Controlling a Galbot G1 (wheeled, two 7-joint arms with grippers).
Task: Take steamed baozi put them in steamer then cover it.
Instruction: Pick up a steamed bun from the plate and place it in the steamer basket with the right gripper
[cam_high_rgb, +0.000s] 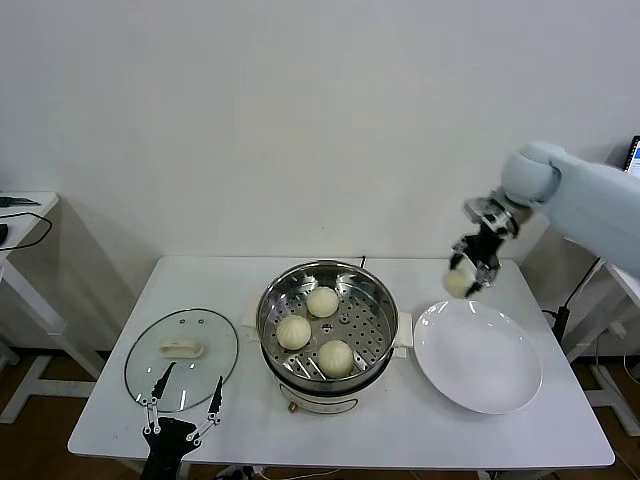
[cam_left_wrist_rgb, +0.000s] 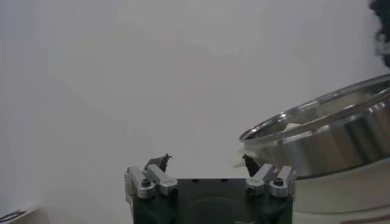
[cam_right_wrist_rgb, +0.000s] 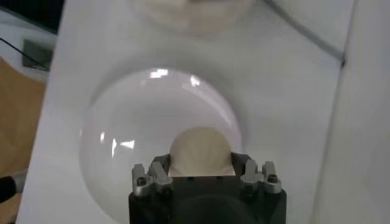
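Note:
The steel steamer (cam_high_rgb: 372, 298) stands mid-table with three baozi on its tray: one at the back (cam_high_rgb: 322, 301), one at the left (cam_high_rgb: 293, 332), one at the front (cam_high_rgb: 336, 357). My right gripper (cam_high_rgb: 466, 277) is shut on the fourth baozi (cam_high_rgb: 459, 283) and holds it in the air above the far left rim of the white plate (cam_high_rgb: 478, 357). The right wrist view shows this baozi (cam_right_wrist_rgb: 200, 150) between the fingers over the plate (cam_right_wrist_rgb: 122, 146). The glass cover (cam_high_rgb: 181, 357) with its cream handle lies flat left of the steamer. My left gripper (cam_high_rgb: 182, 402) is open and empty at the cover's near edge.
The steamer's rim (cam_left_wrist_rgb: 323, 131) shows in the left wrist view beyond the open left gripper (cam_left_wrist_rgb: 207, 161). A second white table stands at the far left (cam_high_rgb: 20, 215). A black cable runs behind the steamer.

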